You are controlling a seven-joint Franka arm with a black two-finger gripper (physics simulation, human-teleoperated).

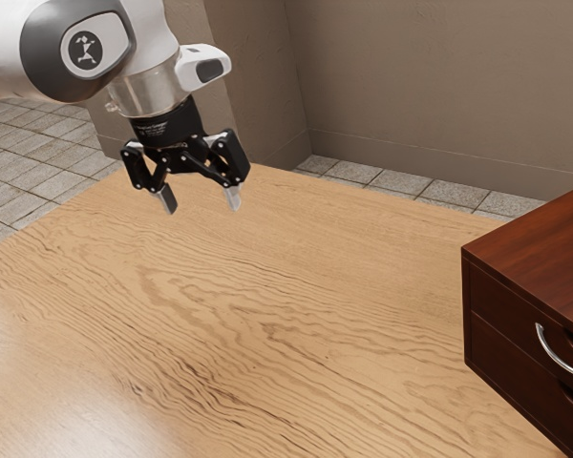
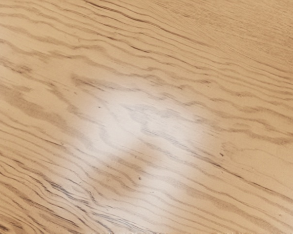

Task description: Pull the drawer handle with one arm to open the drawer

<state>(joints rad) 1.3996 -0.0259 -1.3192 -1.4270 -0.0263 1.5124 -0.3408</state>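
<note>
A dark red-brown wooden drawer cabinet [image 1: 535,315] stands at the exterior view's right edge, on the wooden table. Its upper drawer front carries a curved silver handle [image 1: 557,355], and the drawer looks flush with the cabinet front. My gripper [image 1: 201,199] hangs open above the table at the exterior view's upper left, far from the cabinet, with nothing between its fingers. The wrist view looks straight down on bare wood grain of the table [image 2: 146,117].
The light wooden table [image 1: 248,315] spreads between my gripper and the cabinet. Behind it are a grey tiled floor [image 1: 38,172] and beige walls [image 1: 439,76].
</note>
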